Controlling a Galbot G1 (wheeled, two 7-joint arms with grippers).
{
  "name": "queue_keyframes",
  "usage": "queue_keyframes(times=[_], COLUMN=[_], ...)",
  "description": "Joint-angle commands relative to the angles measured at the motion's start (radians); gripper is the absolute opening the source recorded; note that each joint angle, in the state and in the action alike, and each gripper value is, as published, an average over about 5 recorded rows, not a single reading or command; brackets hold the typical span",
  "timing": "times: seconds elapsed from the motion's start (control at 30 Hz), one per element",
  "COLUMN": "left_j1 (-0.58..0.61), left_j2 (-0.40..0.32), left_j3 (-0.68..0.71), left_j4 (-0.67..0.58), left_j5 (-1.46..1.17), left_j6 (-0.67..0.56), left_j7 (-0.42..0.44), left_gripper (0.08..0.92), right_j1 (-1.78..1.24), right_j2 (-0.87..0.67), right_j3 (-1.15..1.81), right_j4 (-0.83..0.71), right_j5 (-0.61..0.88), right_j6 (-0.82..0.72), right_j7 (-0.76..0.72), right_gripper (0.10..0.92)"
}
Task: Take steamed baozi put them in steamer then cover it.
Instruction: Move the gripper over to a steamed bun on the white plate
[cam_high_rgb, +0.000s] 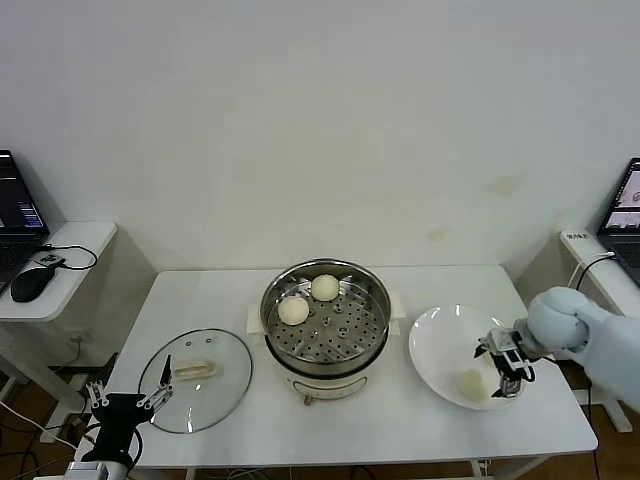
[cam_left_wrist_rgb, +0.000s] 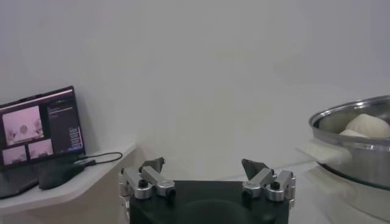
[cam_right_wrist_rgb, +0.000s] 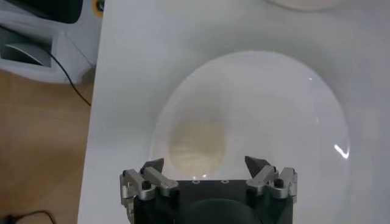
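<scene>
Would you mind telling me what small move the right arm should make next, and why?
Probably lower the open right gripper straight down around the baozi on the white plate and close. It hovers just above that bun, holding nothing, and the steamer holds only two so far.

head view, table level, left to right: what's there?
left claw, open → glass cover → steamer holding two baozi → white plate with one baozi → right claw, open over the plate.
</scene>
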Motion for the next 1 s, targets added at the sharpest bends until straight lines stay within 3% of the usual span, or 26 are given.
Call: queue_keyframes(times=[0.03,0.2,0.63,1.0], left_j1=[0.0,-0.004,-0.004,-0.008], left_j2=[0.0,0.0,-0.002,0.0], left_j3=[-0.001,-0.001,-0.004,0.0], left_j4=[0.002,0.008,0.005,0.002], left_j5=[0.0,0.0,0.0,-0.002], left_j6=[0.0,0.0,0.0,-0.001], left_j7=[0.0,0.0,-0.001,-0.001], left_gripper=[0.823,0.823,0.823,0.823], right_j1=[-0.064,-0.063,-0.032,0.289], right_j2=[0.054,0.077,0.08,-0.009], right_j3=[0.039,0.037,0.028,-0.069], right_j4=[-0.068,-0.087,-0.076,-0.022], right_j5=[-0.033,-0.027,0.01,0.105], right_j6=[0.001,-0.011,-0.033,-0.025], right_j7=[0.013,0.016,-0.007,-0.114], right_gripper=[0.822,0.801,0.637,0.628])
